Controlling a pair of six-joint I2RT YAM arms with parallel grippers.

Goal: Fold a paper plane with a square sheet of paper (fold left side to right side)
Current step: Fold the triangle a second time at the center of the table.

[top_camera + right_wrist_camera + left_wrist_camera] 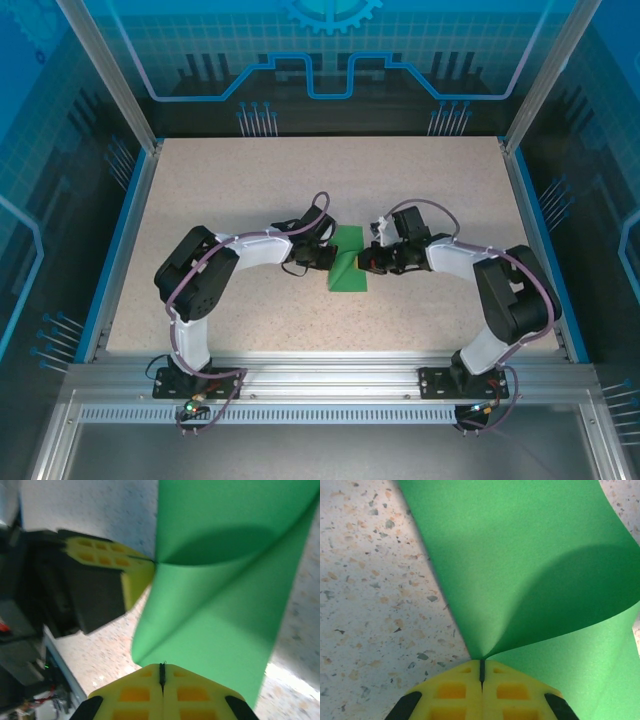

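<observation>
Left pincer (481, 664) first: its two yellow fingers (451, 692) are pressed tight together with basically no gap. The green sheet of paper (520, 555) runs right into the tip where they meet, so it's got a pinch on the paper. From that pinch point the sheet fans out and up in a curl, with one flap bowing over and throwing a shadow on the layer under it. The speckled table (370, 605) shows off to the left in that wrist view.

Right pincer (161, 669) also has its fingers squeezed closed. The green sheet of paper (220, 605) comes down to its tip but doesn't look nipped there, though the exact distance is a bit hard to make out. In that same view you can see the left pincer (142, 562) across the way, biting the sheet right where the curled flaps come together.

From the overhead camera, the green sheet of paper (350, 262) sits about mid-table (250, 180) between the two arms. The left pincer (322, 252) is at its left side and the right pincer (372, 258) at its right. It isn't lying flat as a square, it's partly folded over with a slanted edge running across it. Both arms are bent inward toward each other.
</observation>
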